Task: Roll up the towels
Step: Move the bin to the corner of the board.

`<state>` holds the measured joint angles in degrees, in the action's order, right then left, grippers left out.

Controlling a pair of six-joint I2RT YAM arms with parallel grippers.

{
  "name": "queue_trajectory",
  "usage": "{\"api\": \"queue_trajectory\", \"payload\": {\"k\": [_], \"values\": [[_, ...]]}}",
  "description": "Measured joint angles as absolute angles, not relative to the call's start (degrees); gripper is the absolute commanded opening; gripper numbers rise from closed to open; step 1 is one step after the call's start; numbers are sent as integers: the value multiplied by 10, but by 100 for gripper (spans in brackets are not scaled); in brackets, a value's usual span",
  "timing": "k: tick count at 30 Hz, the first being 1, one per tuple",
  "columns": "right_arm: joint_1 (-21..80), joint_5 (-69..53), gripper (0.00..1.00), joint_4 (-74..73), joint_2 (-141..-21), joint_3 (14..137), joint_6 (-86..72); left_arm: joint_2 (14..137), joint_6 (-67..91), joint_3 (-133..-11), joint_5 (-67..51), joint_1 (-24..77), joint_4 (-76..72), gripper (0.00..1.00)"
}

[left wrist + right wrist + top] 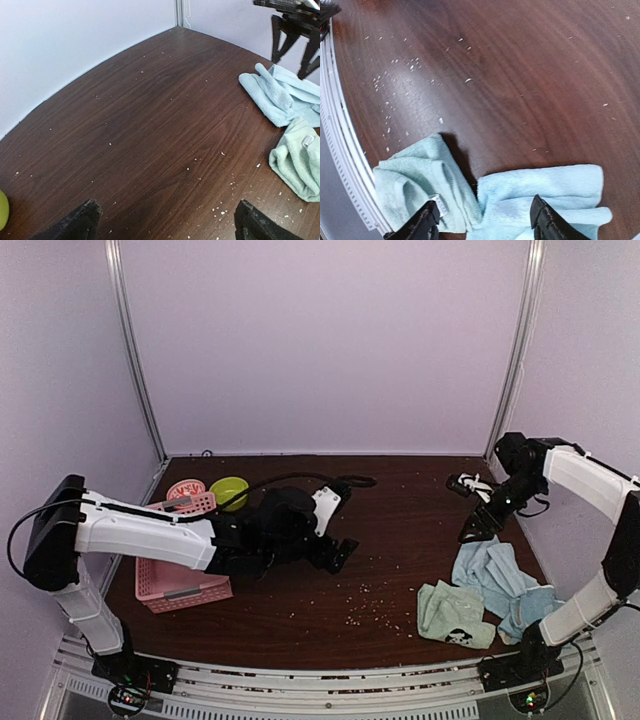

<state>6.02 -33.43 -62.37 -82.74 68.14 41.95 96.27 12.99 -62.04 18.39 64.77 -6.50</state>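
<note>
A: Between the fingers of the right gripper [484, 202], anything?
B: Nothing. They're spread, hanging over the blue towel [540, 185], and the green towel [415, 185] touches its edge.
A: The left gripper [167, 207]?
B: Spread wide, empty, over the table [150, 110]. Both towels lie well to its right.

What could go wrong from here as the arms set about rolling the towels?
1. The light blue towel and the mint green towel lie crumpled and touching, so the open right gripper above them may pinch both at once.
2. Both sit close to the near edge of the table, so a drag could push one off.
3. Crumbs scattered on the wood may get rolled inside a towel.
</note>
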Motion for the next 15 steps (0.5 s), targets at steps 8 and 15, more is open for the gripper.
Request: {"api": "queue_trajectory", "payload": {"k": [8,15], "values": [[147,-329,53,-650,-857,606,487,1057,135,-672,92,639,-107,55],[209,-304,50,-622,-893,568,481,1070,172,-662,53,640,-101,53]]}}
